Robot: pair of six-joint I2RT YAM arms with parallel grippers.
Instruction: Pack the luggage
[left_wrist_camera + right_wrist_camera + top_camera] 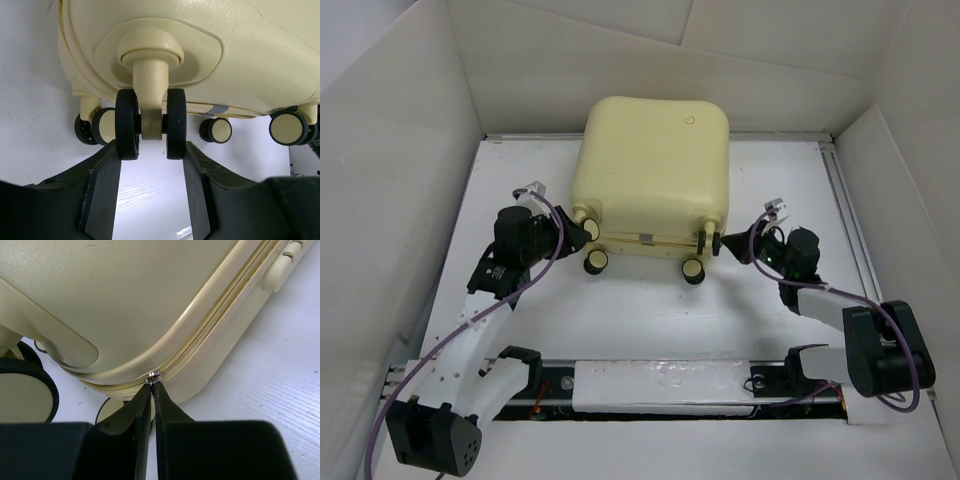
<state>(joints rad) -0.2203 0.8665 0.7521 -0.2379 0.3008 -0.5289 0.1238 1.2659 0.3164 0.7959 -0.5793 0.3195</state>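
1. The table (620, 320) carries everything. The luggage (655, 165) lies flat on its far middle, lid down, wheel end turned toward the arm bases.
2. The luggage sits between the two grippers, one at each near corner.
3. The left gripper (151, 150) is about half open, its fingers pressed against the outer faces of the twin caster wheel (127, 122) at the near-left corner. I judge this to be a brace, so the case will not slide when the zip is pulled.
4. The right gripper (154, 387) has its fingers almost together at the near-right corner.
5. The zipper (215, 320) follows the seam round that corner. Whether it is fully shut I cannot tell.
6. The zipper pull (154, 375), small and metallic, is pinched in the right gripper's fingertips.
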